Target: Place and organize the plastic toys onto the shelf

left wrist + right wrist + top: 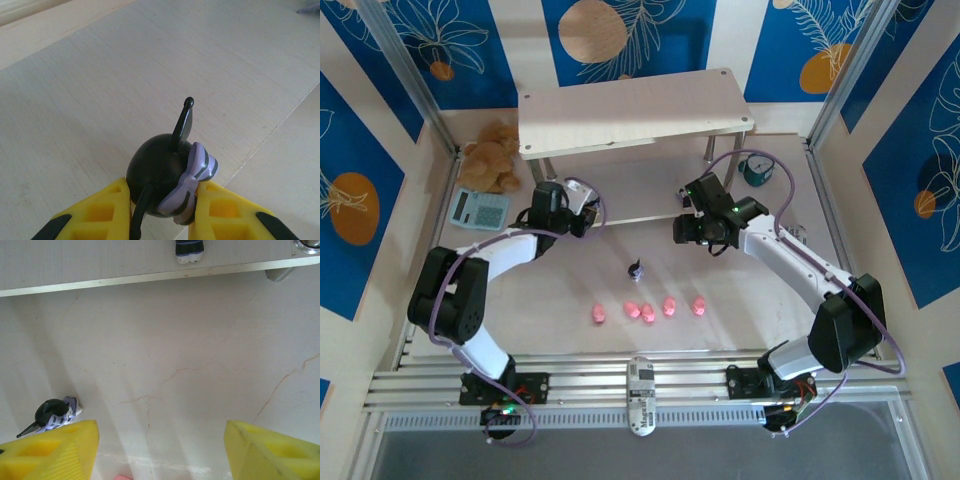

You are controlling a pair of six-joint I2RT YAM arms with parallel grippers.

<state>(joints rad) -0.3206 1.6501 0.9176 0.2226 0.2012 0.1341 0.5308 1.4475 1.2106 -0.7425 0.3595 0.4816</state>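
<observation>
Five tiny pink plastic pigs (648, 312) are laid out in a loose row on the near side of the pale table (750, 310). They're well apart from the two-tier shelf of whitish wood-grain boards on thin metal legs (635, 110) at the far end, so none of those can be counted as done yet.

One small black figurine with a lilac striped bow (155, 170) is clamped between the yellow fingers (95, 215) of the left gripper (162, 197), jaws closed snugly on its round body. It's held just over the lower board (100, 100) of the shelf, towards the left end. Whether it's touching the wood can't be told.

A second black figurine (636, 268) is standing on the table between the pigs and the shelf. The right gripper (160, 430) is hung over bare table near the front edge of the lower board, jaws spread wide with nothing between them.

On that board a pair of small white-tipped dark feet (189, 251) can be made out, so a third figurine is probably parked there already, though the rest of it is cut off. Nothing is seen on the top board (570, 125) from overhead.

So roughly: one likely placed, one being set down, six to be picked up, and all the tidy lining-up is left to be done.
</observation>
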